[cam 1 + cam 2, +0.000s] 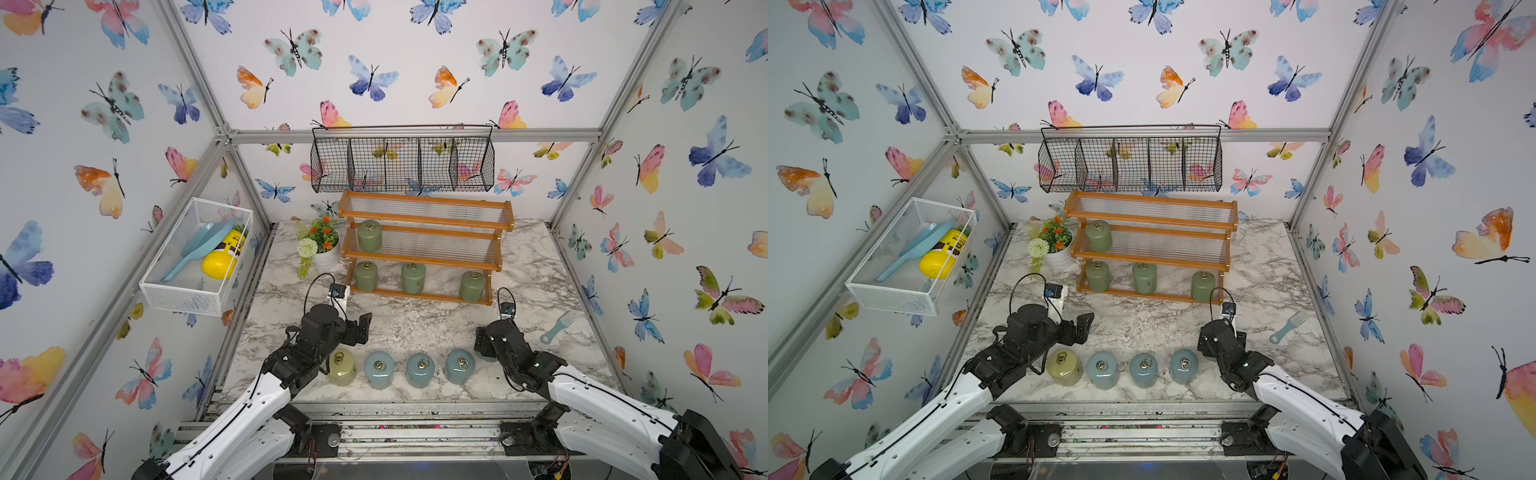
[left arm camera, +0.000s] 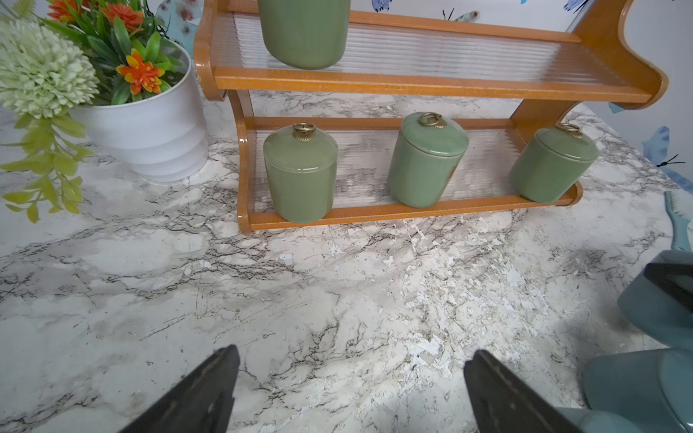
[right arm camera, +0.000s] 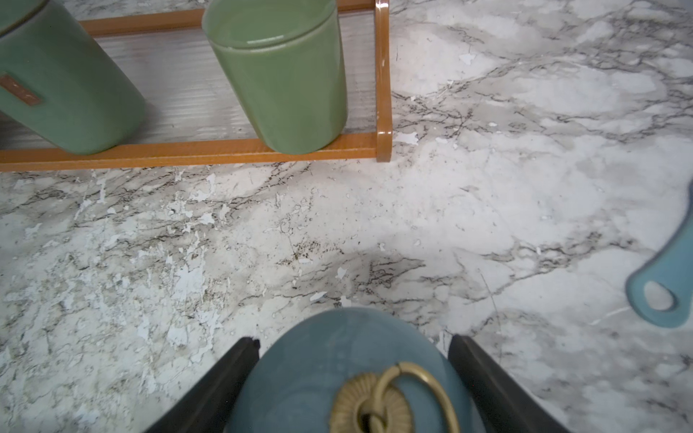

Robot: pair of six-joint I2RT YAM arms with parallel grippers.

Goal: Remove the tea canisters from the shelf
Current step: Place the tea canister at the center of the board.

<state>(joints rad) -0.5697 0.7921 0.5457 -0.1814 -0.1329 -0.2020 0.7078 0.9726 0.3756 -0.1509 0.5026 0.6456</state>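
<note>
As we are looking across the workspace, the three-tier stepped shelf of orange-brown wood with clear ribbed tiers [image 1: 428, 220] is standing at the back of the grey-veined white marble tabletop [image 1: 415, 328]. One glossy sage green tea canister [image 1: 369, 236] with a domed lid and a brass ring pull is sitting at the left end of the middle tier, and three matching green canisters [image 1: 413, 278] are sitting spaced along the bottom tier.

Nearer the front edge, well apart from the shelf, we are seeing a row standing upright on the marble: a glossy cream-yellow canister [image 1: 341, 368] at the left end, then three pale blue canisters [image 1: 420, 370] side by side. Just right of that row, the right gripper [image 3: 352, 341] is clamping a fourth pale blue canister [image 3: 300, 375] between its black fingers [image 3: 221, 386]; we cannot tell whether its base is touching the marble. The left gripper [image 2: 352, 354] is hovering behind the cream-yellow canister with its jaws spread wide over bare marble, holding nothing and pointing toward the bottom tier.

A white ribbed flower pot [image 1: 328, 257] of artificial flowers is standing just left of the shelf, and a pale blue plastic brush [image 1: 557, 328] is lying on the marble to the right of the right gripper.
</note>
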